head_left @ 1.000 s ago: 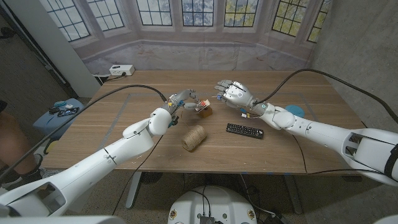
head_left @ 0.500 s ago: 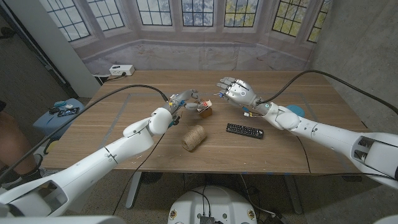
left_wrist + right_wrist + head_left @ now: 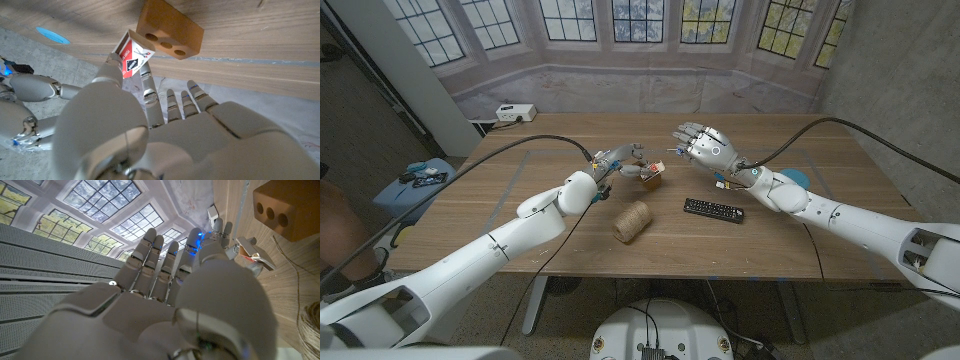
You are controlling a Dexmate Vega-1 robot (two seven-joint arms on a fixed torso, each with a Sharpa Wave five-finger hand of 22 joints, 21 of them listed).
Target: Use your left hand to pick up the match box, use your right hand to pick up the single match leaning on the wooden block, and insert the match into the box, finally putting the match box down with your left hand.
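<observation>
My left hand [image 3: 618,160] pinches the match box [image 3: 655,167], red, white and black, and holds it just above the wooden block [image 3: 650,181]. In the left wrist view the box [image 3: 132,54] sits between fingertips of my left hand [image 3: 150,135], next to the three-holed block [image 3: 170,30]. My right hand [image 3: 705,148] hovers to the right of the box, fingers mostly spread upward. A thin pale sliver shows by its thumb tip; I cannot tell whether it is the match. The right wrist view shows the palm side of my right hand [image 3: 165,300], the box [image 3: 254,254] and the block [image 3: 287,207].
A ball of twine [image 3: 632,221] lies near the middle of the table, with a black remote [image 3: 713,210] to its right. A blue disc [image 3: 792,177] lies under my right forearm. A white power box [image 3: 515,113] sits at the far left corner.
My right hand has drifted a little to the right and up, away from the box. My left hand has nudged the match box slightly right, over the block.
</observation>
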